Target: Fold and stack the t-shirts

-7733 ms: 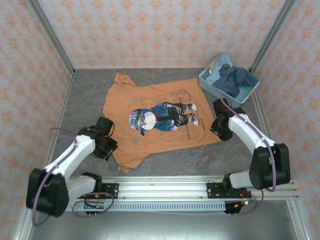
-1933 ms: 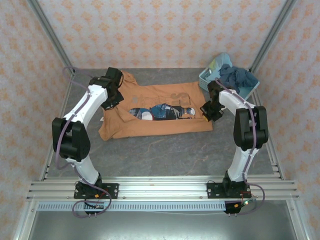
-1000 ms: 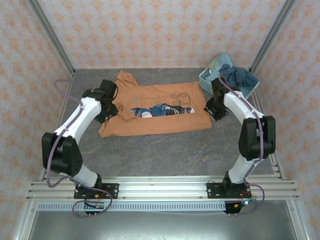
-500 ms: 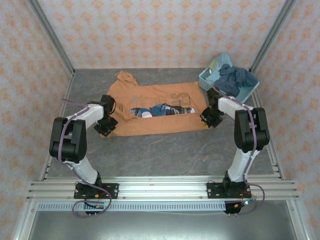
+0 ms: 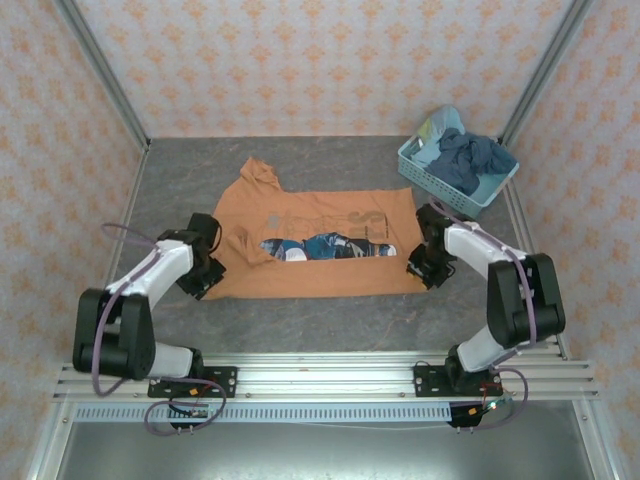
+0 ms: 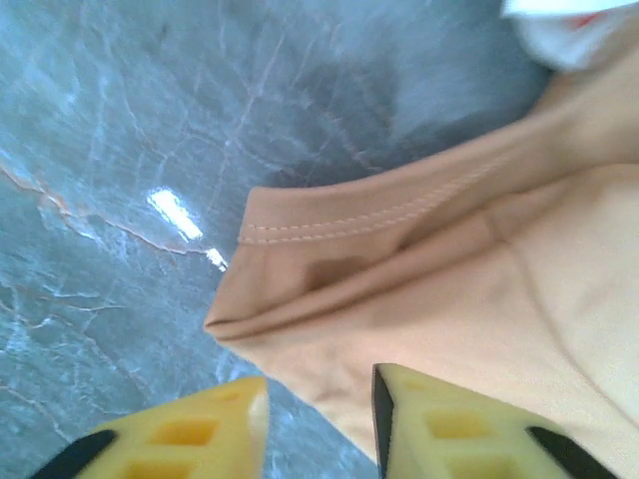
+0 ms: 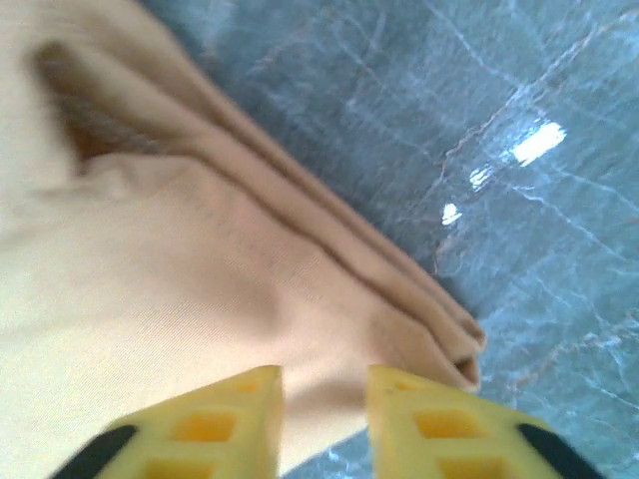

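Reaching to the two short ends of the orange-tan cloth t-shirt, I have one gripper at each of them. The shirt lies in the middle of the grey marble-patterned table top. It is folded along its length into a long band, and a thin strip of its blue-and-dark chest print shows between the two cloth layers. At the left end one sleeve points to the far side.

My left gripper is at the left end of the band, near its front corner. In the left wrist view its yellow plastic fingers stand with a narrow gap between them, and nothing is inside this gap. Just beyond the tips lies a folded corner of the shirt with a stitched hem, next to bare table.

My right gripper is at the right front corner. In the right wrist view its yellow fingers are also a little apart, with no cloth between them. The doubled edge of the cloth runs slanting beyond them and ends in a small corner on the table.

At the far right corner of the table stands a light-blue plastic lattice basket, right beside the orange shirt. Dusty blue shirts are heaped in it.
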You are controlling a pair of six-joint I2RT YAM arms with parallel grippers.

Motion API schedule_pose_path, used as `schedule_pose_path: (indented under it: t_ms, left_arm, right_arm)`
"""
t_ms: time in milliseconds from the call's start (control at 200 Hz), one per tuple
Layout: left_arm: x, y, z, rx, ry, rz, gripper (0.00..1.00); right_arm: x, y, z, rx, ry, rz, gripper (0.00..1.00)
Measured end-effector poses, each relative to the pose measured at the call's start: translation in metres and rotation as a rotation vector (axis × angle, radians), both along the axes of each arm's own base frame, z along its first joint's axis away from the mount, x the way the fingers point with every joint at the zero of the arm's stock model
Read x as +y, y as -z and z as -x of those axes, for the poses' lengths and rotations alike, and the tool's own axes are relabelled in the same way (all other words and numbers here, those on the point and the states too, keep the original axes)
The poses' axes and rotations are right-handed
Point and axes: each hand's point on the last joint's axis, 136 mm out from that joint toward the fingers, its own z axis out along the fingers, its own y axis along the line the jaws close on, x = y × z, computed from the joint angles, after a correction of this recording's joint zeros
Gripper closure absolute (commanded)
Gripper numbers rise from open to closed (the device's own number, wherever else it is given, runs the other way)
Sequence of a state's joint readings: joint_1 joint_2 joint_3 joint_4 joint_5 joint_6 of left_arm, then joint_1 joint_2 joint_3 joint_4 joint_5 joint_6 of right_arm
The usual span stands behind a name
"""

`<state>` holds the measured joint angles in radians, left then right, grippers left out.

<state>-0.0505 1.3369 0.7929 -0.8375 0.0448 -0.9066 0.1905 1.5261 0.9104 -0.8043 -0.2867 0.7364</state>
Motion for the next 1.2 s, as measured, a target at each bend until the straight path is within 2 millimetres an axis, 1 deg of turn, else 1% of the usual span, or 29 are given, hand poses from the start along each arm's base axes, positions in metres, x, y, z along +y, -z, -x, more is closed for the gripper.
schedule_pose_path:
  t_ms: [110, 185, 230, 280, 375, 480, 540, 595, 751, 811, 981, 1081, 1201]
  left_arm:
    - [-0.007, -0.033, -0.02, -0.146, -0.001, 0.034, 0.46]
    - [-0.019, -0.043, -0.035, -0.214, 0.014, 0.08, 0.44]
    - [-0.028, -0.042, -0.043, -0.232, 0.026, 0.112, 0.43]
    - [-0.039, -0.036, -0.05, -0.233, 0.044, 0.144, 0.42]
    - [-0.062, -0.02, -0.062, -0.217, 0.083, 0.198, 0.41]
    - [-0.081, -0.007, -0.073, -0.192, 0.122, 0.227, 0.42]
    - [-0.088, -0.001, -0.08, -0.19, 0.134, 0.242, 0.45]
    - [-0.091, 0.004, -0.085, -0.186, 0.138, 0.245, 0.49]
    - [-0.093, 0.015, -0.096, -0.176, 0.142, 0.244, 0.64]
    - [-0.094, 0.017, -0.1, -0.174, 0.14, 0.244, 0.72]
    - [-0.099, 0.009, -0.114, -0.206, 0.152, 0.248, 0.91]
    - [-0.103, 0.002, -0.12, -0.228, 0.166, 0.251, 1.0]
    - [-0.107, -0.003, -0.125, -0.244, 0.176, 0.254, 1.0]
  right_arm:
    - [0.005, -0.029, -0.013, -0.107, -0.029, -0.018, 0.54]
    - [0.011, -0.045, -0.025, -0.176, -0.048, -0.043, 0.52]
    - [0.015, -0.05, -0.031, -0.203, -0.056, -0.064, 0.51]
    - [0.02, -0.052, -0.037, -0.217, -0.066, -0.088, 0.51]
    - [0.028, -0.049, -0.044, -0.214, -0.083, -0.124, 0.5]
    - [0.032, -0.046, -0.047, -0.211, -0.092, -0.145, 0.49]
    - [0.034, -0.048, -0.049, -0.216, -0.094, -0.154, 0.49]
    - [0.036, -0.049, -0.05, -0.222, -0.095, -0.161, 0.49]
    - [0.037, -0.049, -0.051, -0.224, -0.096, -0.167, 0.49]
    - [0.037, -0.049, -0.051, -0.224, -0.096, -0.167, 0.49]
    - [0.037, -0.049, -0.051, -0.224, -0.096, -0.167, 0.5]
    - [0.036, -0.049, -0.051, -0.223, -0.096, -0.166, 0.5]
    - [0.036, -0.049, -0.051, -0.223, -0.095, -0.163, 0.53]
